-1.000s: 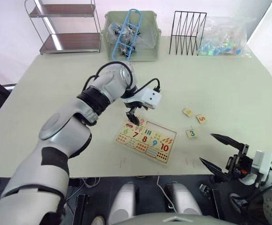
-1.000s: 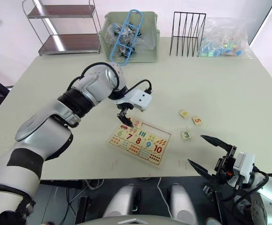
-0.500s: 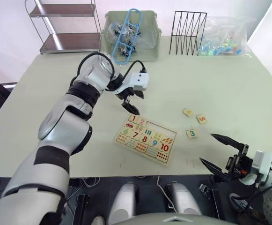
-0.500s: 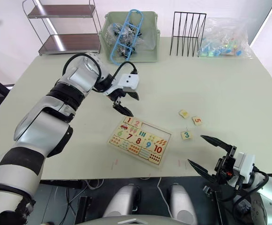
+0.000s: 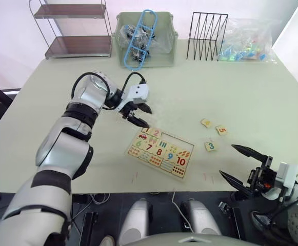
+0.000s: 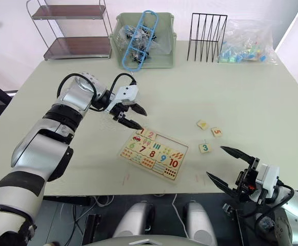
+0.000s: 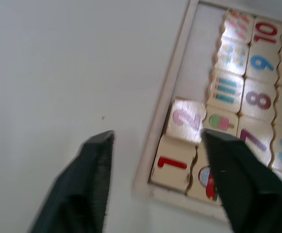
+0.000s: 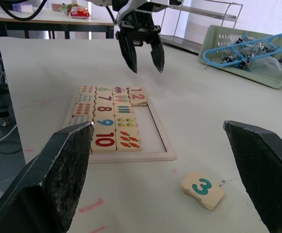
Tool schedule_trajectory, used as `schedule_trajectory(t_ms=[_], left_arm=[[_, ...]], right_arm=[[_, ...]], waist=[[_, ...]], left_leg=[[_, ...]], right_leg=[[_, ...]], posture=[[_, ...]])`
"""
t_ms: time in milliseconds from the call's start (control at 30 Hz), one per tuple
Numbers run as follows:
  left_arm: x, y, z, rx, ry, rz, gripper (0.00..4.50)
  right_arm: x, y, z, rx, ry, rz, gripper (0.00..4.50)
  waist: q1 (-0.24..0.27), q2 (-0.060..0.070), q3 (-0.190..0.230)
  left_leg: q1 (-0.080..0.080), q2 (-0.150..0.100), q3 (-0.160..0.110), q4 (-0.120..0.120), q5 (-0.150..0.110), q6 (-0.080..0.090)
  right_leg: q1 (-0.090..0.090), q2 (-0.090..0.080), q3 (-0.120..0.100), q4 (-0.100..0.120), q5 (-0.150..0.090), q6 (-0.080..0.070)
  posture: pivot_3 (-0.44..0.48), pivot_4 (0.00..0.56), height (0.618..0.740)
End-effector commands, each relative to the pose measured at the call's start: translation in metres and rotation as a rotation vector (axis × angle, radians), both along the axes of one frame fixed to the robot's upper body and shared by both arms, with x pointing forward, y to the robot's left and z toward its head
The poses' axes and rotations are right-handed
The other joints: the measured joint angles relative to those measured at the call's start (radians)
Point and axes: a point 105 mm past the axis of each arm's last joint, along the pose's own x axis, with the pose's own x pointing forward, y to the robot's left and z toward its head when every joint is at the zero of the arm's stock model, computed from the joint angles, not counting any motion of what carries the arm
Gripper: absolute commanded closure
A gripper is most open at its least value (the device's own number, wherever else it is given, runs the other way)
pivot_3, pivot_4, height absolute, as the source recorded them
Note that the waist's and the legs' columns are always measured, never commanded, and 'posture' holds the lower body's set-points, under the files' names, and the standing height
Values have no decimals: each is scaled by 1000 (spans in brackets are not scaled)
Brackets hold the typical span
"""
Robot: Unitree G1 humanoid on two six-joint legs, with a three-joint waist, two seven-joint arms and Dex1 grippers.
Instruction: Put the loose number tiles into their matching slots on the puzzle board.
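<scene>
Your pale worktop [image 5: 251, 87] carries a green bin, a black wire rack and a clear bag along the far edge, with the puzzle board [image 5: 160, 152] lying near the front. On that board, tile 1 [image 7: 172, 162] and tile 2 [image 7: 186, 120] already sit in the slots at the end of the far row; the rest of that row [image 8: 149, 127] is bare, so by my reckoning two of five are done. Three loose tiles lie on the worktop to the board's right, well apart from it: tile 3 [image 5: 210, 146], tile 5 [image 5: 221, 130] and a third tile [image 5: 206, 123] whose digit I cannot read. The left gripper [image 5: 139, 115] hovers just off the board's far-left corner with its jaws spread and nothing between them. The right gripper [image 5: 243, 164] hangs at the worktop's front edge, jaws wide and empty, with tile 3 nearest it and lying ahead of the fingertips.
</scene>
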Motion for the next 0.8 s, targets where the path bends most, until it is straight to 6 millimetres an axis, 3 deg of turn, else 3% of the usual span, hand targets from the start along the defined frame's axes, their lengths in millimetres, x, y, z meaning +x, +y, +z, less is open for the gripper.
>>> schedule_trajectory(t_ms=[33, 100, 800], left_arm=[[-4, 1, 14, -36, -28, -41, 3431], [-4, 4, 10, -30, -29, -42, 4457], [-5, 7, -21, 70, -11, -62, 4490]], right_arm=[[-1, -4, 7, 11, -28, -3, 0], [-2, -5, 7, 10, -24, -4, 0], [-6, -8, 8, 3, -7, -14, 0]], waist=[[0, 0, 0], [0, 0, 0], [0, 0, 0]], left_leg=[[0, 0, 0, 0, 0, 0], [0, 0, 0, 0, 0, 0], [0, -1, 0, 0, 0, 0]], right_leg=[[0, 0, 0, 0, 0, 0], [0, 0, 0, 0, 0, 0], [0, 0, 0, 0, 0, 0]], posture=[[0, 150, 739], [0, 150, 739], [0, 150, 739]])
